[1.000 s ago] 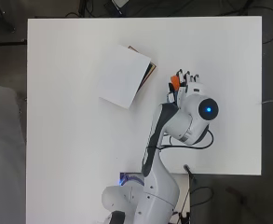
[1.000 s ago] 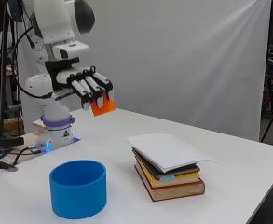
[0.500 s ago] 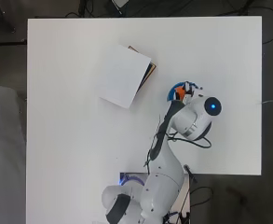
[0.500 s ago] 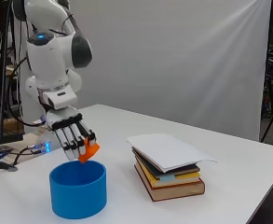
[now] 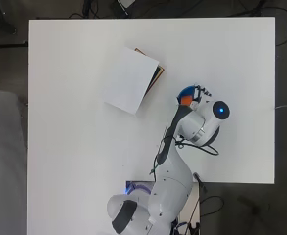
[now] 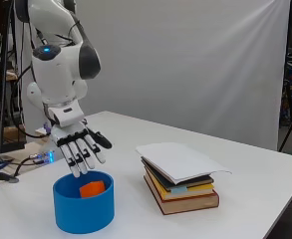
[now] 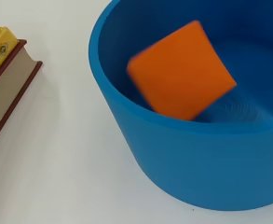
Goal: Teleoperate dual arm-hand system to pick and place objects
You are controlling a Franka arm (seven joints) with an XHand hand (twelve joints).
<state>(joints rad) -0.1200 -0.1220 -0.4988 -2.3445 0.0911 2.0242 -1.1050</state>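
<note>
An orange block (image 6: 92,188) sits inside the round blue bowl (image 6: 83,215) near the table's front in the side view, apart from the hand. The wrist view shows the orange block (image 7: 180,71) tilted and slightly blurred within the blue bowl (image 7: 182,158). My hand (image 6: 79,149) hangs just above the bowl's rim, fingers straight and pointing down, holding nothing. From overhead, the orange block (image 5: 184,100) and a sliver of the blue bowl (image 5: 185,91) peek out from under the hand (image 5: 201,93) and arm.
A stack of books (image 6: 182,188) with a white sheet on top lies right of the bowl; overhead the stack of books (image 5: 131,79) is up and left of the hand. Its corner (image 7: 3,74) shows in the wrist view. Cables lie at the table's left edge.
The hand came down over the bowl with the orange block pinched, then straightened its fingers. The block has left the hand and now lies in the bowl.
</note>
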